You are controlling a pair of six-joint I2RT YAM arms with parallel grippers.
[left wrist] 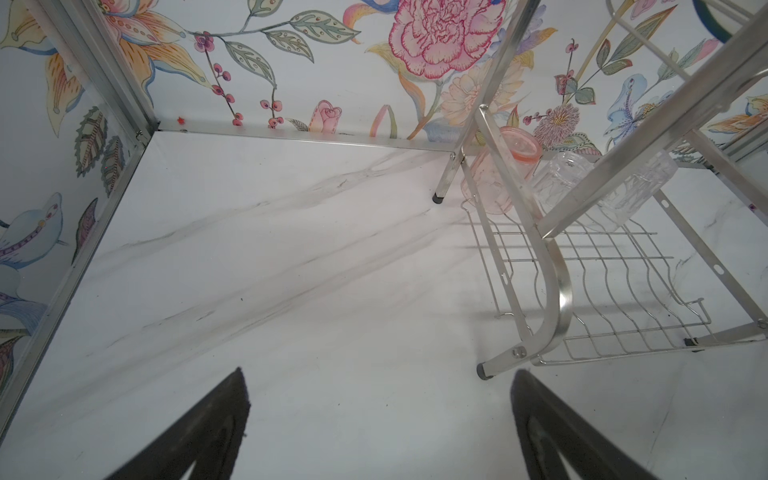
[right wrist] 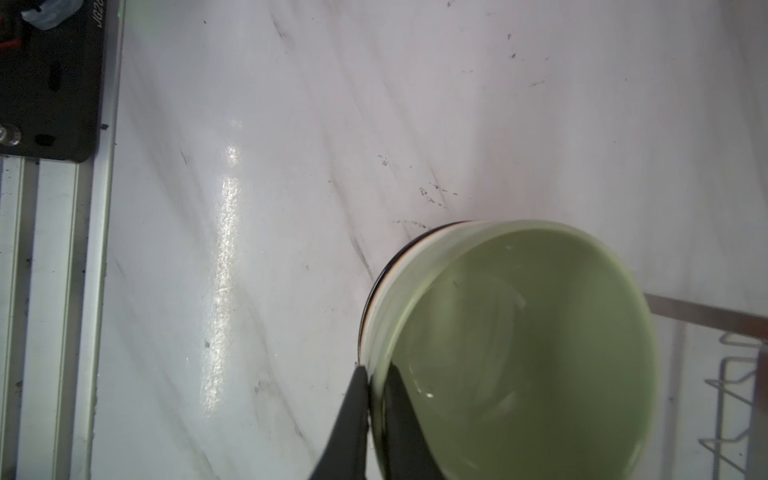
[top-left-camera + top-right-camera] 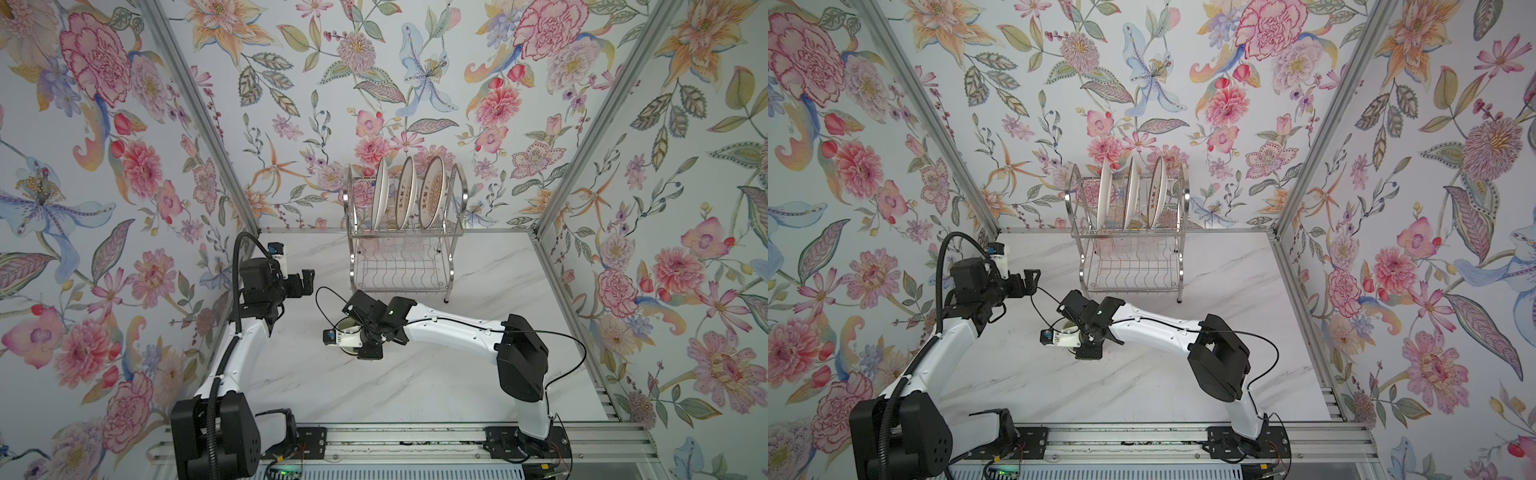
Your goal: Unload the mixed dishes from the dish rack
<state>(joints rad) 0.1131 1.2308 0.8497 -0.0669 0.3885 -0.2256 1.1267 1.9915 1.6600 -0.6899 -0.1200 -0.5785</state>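
The dish rack (image 3: 456,233) (image 3: 1177,232) stands at the back of the marble table, with three white plates (image 3: 406,195) (image 3: 1131,195) upright in its top tier. The left wrist view shows a pink cup (image 1: 498,178) and clear cups (image 1: 561,178) lying at the back of the rack's (image 1: 557,291) lower tier. My right gripper (image 2: 376,368) is shut on the rim of a green bowl (image 2: 519,332), one finger inside and one outside. In a top view the bowl (image 3: 344,325) is mostly hidden under the right wrist, in front of the rack. My left gripper (image 3: 307,276) (image 1: 379,370) is open and empty, left of the rack.
Floral walls with metal corner posts close in the table on three sides. An aluminium rail (image 3: 415,440) carrying both arm bases runs along the front edge. The right arm's loose cable (image 3: 328,303) loops between the two grippers.
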